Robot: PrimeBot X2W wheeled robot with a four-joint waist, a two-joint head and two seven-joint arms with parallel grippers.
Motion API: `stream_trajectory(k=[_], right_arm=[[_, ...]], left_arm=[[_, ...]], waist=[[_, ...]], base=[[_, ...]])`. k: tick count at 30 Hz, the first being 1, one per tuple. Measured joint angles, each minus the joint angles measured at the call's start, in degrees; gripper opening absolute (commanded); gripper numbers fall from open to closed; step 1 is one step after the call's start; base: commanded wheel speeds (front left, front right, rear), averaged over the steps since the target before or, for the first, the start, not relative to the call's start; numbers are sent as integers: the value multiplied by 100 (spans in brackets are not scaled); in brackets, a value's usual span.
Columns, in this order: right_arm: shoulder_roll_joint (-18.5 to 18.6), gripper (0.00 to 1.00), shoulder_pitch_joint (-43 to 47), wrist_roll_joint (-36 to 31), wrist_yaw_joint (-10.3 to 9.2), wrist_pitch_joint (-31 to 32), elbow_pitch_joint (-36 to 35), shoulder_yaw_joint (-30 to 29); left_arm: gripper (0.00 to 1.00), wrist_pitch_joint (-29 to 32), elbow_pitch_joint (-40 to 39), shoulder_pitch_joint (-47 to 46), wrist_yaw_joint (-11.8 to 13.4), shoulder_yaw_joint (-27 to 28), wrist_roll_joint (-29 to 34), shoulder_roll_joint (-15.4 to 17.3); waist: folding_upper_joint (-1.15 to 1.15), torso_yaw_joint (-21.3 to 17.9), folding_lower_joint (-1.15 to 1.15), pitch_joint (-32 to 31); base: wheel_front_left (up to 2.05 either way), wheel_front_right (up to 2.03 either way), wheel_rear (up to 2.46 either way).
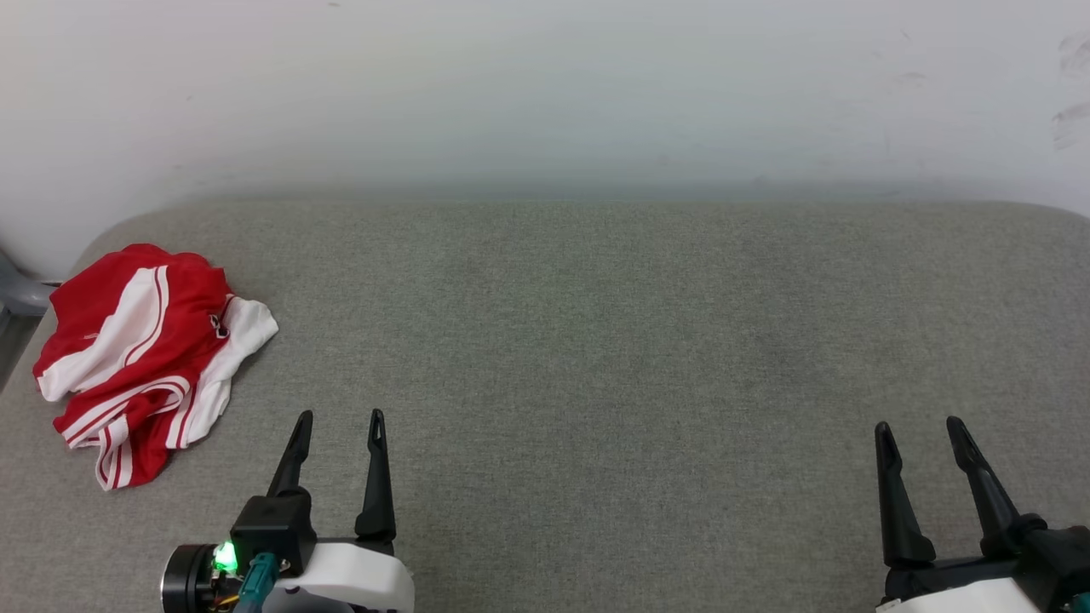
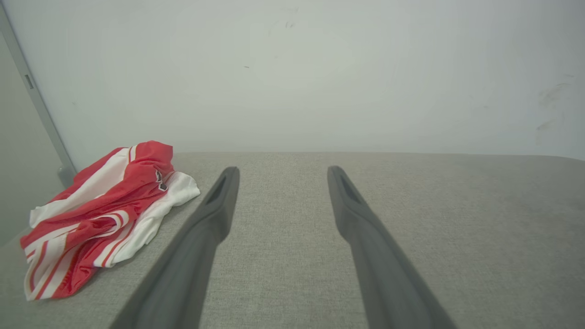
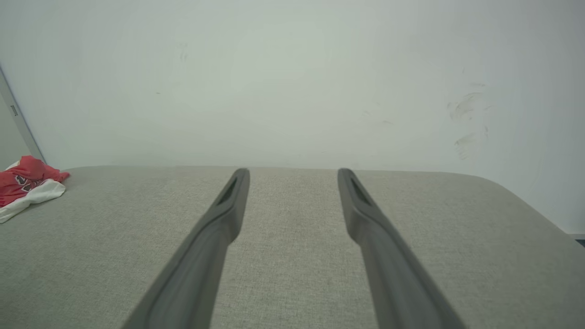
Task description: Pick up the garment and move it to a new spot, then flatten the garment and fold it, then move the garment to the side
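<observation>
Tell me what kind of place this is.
Probably an indoor lab or test setup: a grey fabric-covered surface against a bare white wall, with a crumpled red-and-white garment at its left end.

Grey woven cushion (image 1: 596, 358) w/ rounded far corners, set vs. white wall (image 1: 545, 85). Dark scuffs (image 1: 1069, 119) on wall above far right corner. Grey metal strip (image 2: 41, 109) upright past left edge.

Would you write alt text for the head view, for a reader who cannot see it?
A crumpled red and white shirt lies at the left edge of a grey surface before a pale wall. The left gripper and right gripper rest open and empty along the bottom, neither touching the shirt.
</observation>
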State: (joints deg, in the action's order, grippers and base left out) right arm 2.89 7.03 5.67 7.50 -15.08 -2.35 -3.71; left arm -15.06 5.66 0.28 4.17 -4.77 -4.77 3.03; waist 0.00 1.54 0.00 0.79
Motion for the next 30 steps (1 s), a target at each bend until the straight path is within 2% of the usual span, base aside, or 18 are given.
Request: stream_trajectory(k=[18,30], right_arm=[[0,100,4,253,0,0,85,-27],[1,100,48,222,0,-1,80,69]], left_arm=[[100,0,204,6,-58,49,-102,-11],[100,-1,279,-24,-37,154,-136,-11]], waist=[[0,19,0,22],[0,525,0,29]], base=[[0,0,0],[0,0,0]])
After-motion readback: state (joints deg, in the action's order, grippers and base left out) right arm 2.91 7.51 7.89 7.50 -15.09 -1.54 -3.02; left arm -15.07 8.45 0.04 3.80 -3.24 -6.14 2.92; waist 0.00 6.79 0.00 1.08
